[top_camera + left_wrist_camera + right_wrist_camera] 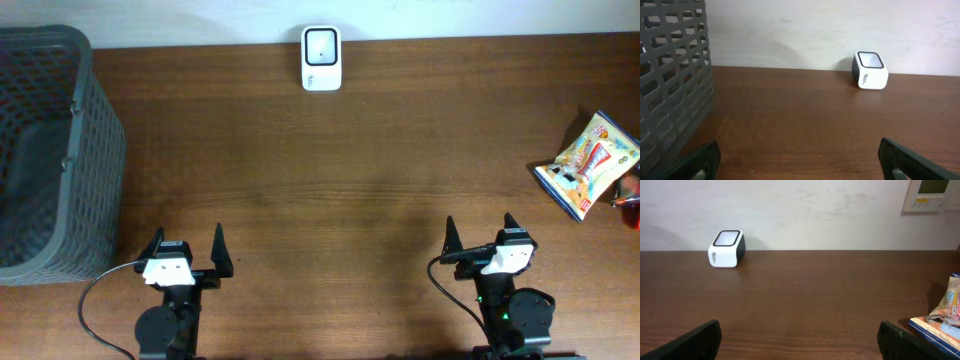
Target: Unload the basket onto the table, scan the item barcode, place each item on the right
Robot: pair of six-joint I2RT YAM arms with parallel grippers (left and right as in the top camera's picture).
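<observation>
Glossy, crinkled yellow-and-blue foil snack bag point(587, 165) lies flat at the right edge of the brown wood-grain counter point(330, 190), print up, long axis diagonal toward the far-right corner. Rounded white plastic scanner box point(321, 58) with a dark window sits far-centre. Grey plastic lattice basket point(60, 150) far left. Left tool point(189, 235) and right tool point(479, 222) both wide, empty.
</observation>
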